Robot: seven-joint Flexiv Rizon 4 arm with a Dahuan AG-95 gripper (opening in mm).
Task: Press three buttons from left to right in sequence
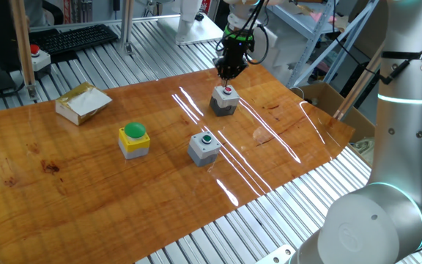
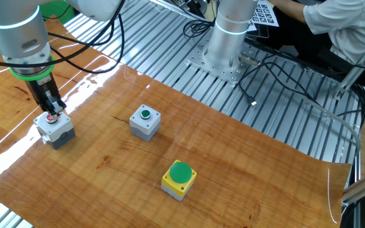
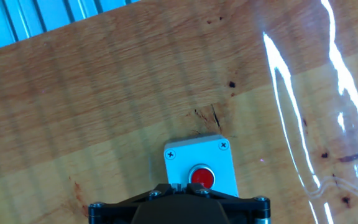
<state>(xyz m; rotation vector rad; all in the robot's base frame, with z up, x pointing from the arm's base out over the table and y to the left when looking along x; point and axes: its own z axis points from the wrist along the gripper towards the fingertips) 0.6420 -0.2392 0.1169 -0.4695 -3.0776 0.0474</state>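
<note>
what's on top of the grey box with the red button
The gripper hangs directly over the grey box, fingers shut, at its red button. Whether the tips actually touch the button is hidden.

A robotics laboratory: a wooden worktop (image 1: 64, 169) laid over ribbed aluminium framing (image 2: 277, 107), a bolted arm base (image 2: 224, 44) trailing black cables (image 2: 296, 69), a keyboard (image 1: 72, 38) and metal shelving (image 1: 321, 29) behind.

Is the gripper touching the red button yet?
Cannot tell. In the other fixed view the gripper sits right at the red button, hiding any gap; the hand view shows the button just beyond the fingers, contact unclear.
</note>
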